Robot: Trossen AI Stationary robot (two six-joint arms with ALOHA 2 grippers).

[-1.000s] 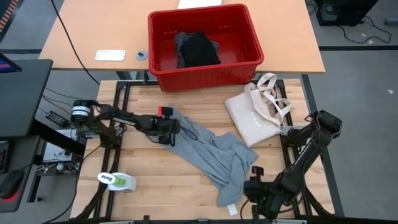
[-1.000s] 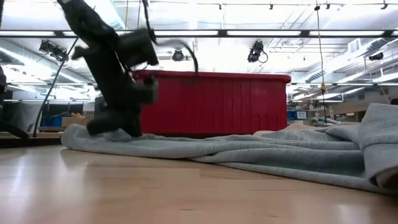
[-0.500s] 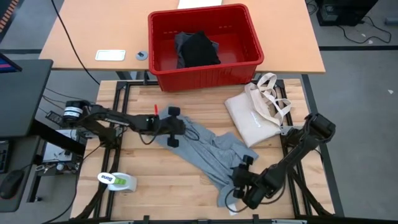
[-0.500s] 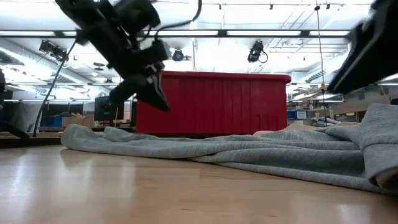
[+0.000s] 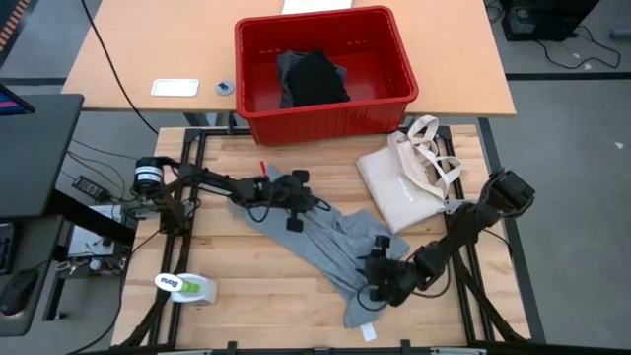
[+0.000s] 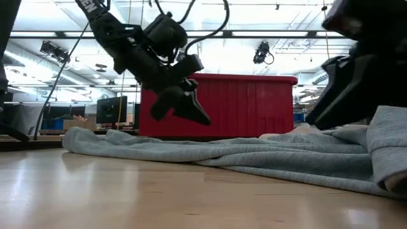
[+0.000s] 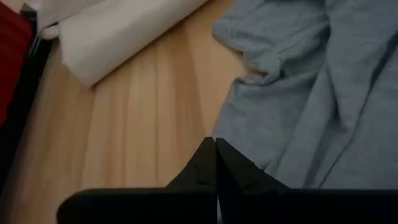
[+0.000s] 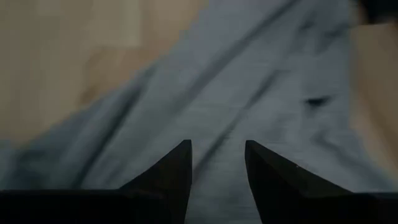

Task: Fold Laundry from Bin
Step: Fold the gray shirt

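Observation:
The light grey T-shirt [image 5: 330,247] lies crumpled on the wooden table, running from the far left toward the near right. My left gripper [image 5: 314,204] is shut and empty; the low view [image 6: 202,117] shows it above the shirt's far part, clear of the cloth. My right gripper [image 5: 373,258] is open over the shirt's near right part [image 8: 249,93]; I cannot tell whether it touches. The red bin [image 5: 325,116] stands beyond the table's far edge with the black garment [image 5: 315,77] inside. The blue plaid shirt does not show.
The cream tote bag [image 5: 404,187] lies on the table's far right, close to the shirt, and shows in the left wrist view [image 7: 124,31]. A white and green roll [image 5: 185,286] lies at the near left. Bare wood lies at the table's left and near middle.
My left gripper has risen off the shirt's far left end and gone toward the table's right, over the shirt. My right gripper has gone from the table's near right corner toward the left and far side, over the shirt's near right part.

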